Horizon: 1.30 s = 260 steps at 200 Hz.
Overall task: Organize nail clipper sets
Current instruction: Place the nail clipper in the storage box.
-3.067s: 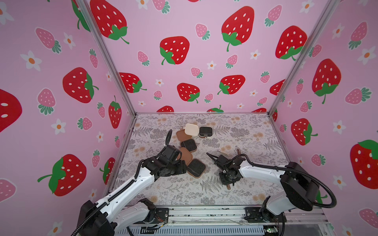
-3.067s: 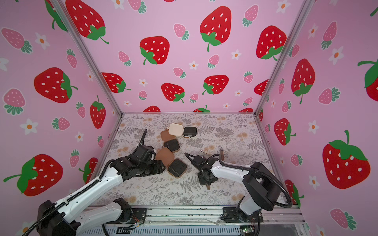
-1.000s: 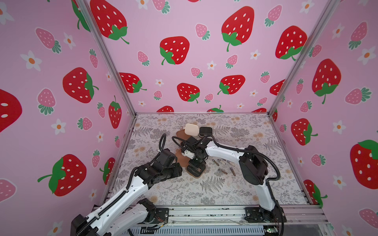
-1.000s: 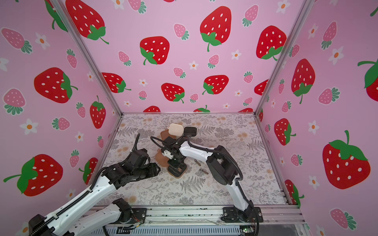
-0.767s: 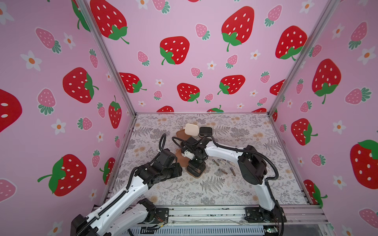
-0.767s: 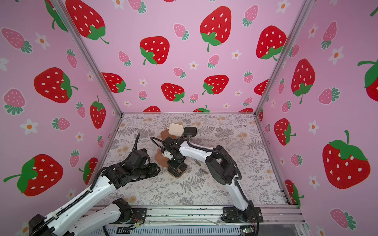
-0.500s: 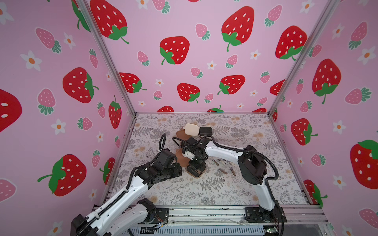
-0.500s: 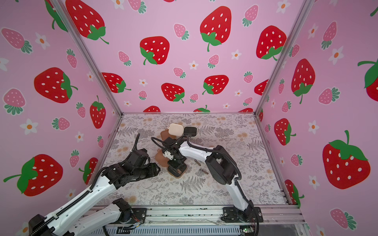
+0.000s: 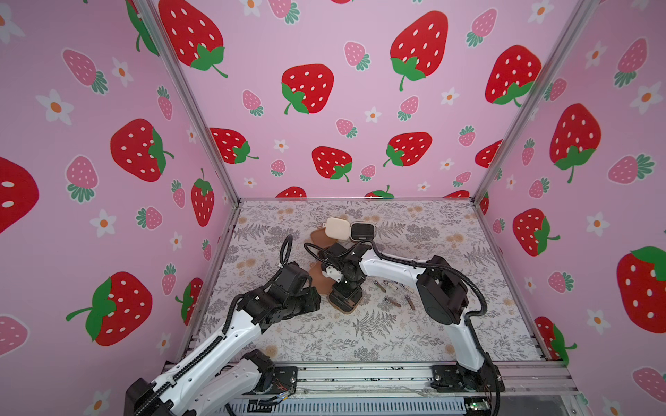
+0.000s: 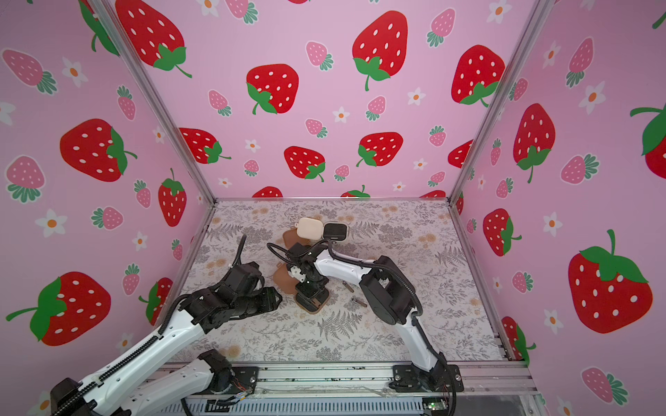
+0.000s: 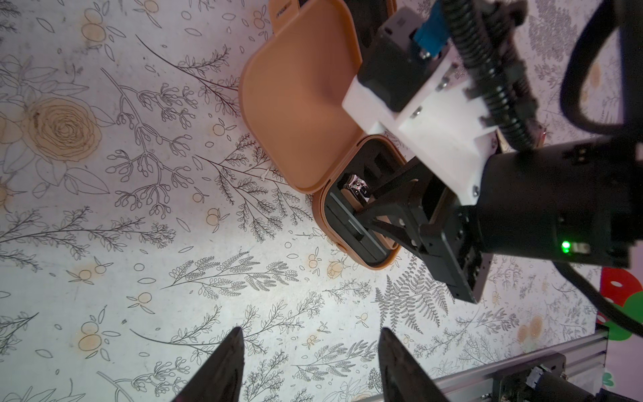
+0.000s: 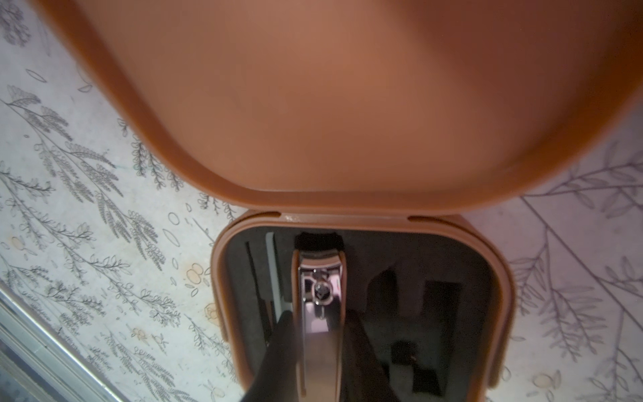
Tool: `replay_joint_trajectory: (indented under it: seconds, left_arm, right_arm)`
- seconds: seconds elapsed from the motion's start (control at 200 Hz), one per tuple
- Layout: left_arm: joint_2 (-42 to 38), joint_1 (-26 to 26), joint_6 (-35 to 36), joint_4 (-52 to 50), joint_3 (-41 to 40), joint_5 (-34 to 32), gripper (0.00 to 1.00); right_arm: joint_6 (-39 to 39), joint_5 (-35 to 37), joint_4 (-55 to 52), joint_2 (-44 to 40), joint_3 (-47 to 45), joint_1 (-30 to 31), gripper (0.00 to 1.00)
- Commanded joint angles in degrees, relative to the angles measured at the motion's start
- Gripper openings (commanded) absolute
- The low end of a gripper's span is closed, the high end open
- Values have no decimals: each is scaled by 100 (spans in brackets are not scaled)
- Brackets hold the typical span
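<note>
The right end effector, pinching a nail clipper, is seating it in the open brown case on the counter. Keeping it parallel to its slot is advisable; the left end effector is hovering nearby, spread and empty.

In both top views the right gripper covers part of the inside of the open case. The tools at its 3 o'clock are too small to tell apart. At 12 o'clock a second brown case is partly hidden by the cream case. In the right wrist view the lid is blurred and cropped, and the rear end of the clipper is cropped too.
</note>
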Motion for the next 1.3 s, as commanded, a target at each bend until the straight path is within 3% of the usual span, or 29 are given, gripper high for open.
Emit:
replay_joint_trajectory:
  seconds: [0.0,0.64,0.771,1.101,1.296]
  left_arm:
    - [-47,25,-18,-192,6,-148,63]
    - [-121,34,-247,40,-419,158,61]
    - [-39,34,-336,119,-548,310,54]
    - [75,29,-598,762,-937,603,25]
    - [84,29,-786,1141,-1202,741,20]
  right_arm:
    - [-53,184,-115,194,118,41,15]
    - [321,920,520,199,-127,31,15]
    - [385,920,594,190,-214,30,15]
    - [451,818,843,228,-764,-12,15]
    - [559,797,957,323,-1174,-14,15]
